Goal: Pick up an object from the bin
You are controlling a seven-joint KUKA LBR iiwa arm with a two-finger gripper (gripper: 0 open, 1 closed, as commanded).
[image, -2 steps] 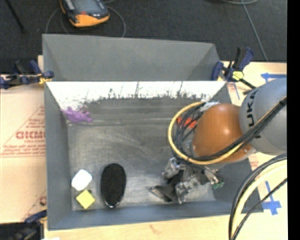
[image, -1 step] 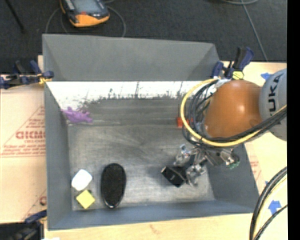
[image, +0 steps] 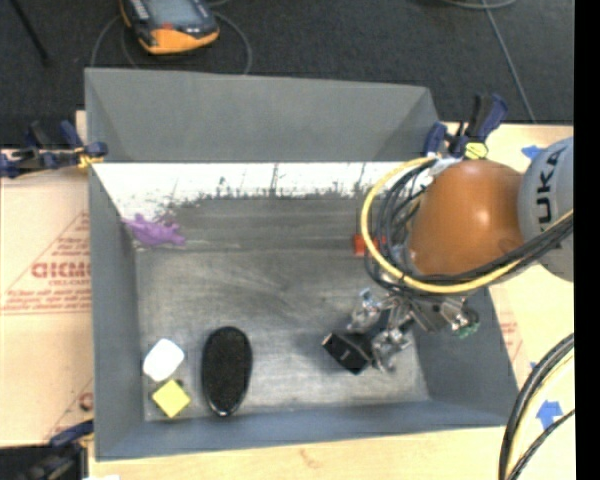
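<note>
Looking down into a grey metal bin (image: pixel 280 278). The robot arm (image: pixel 545 203), its wrist under a rounded orange cover (image: pixel 465 218), comes in from the right. Its pincer (image: pixel 382 340) is low over the bin floor, towards the front right.

A small black block (image: pixel 344 352) lies tilted just beside the pincer's tip, touching it or nearly so. I cannot tell whether the pincer is clenched or released.

Well apart, at the front left, three things lie close together: a black oval thing (image: pixel 226 368), a white lump (image: pixel 163 358) and a yellow cube (image: pixel 171 399). A purple thing (image: pixel 155 232) sits at the back left.
</note>
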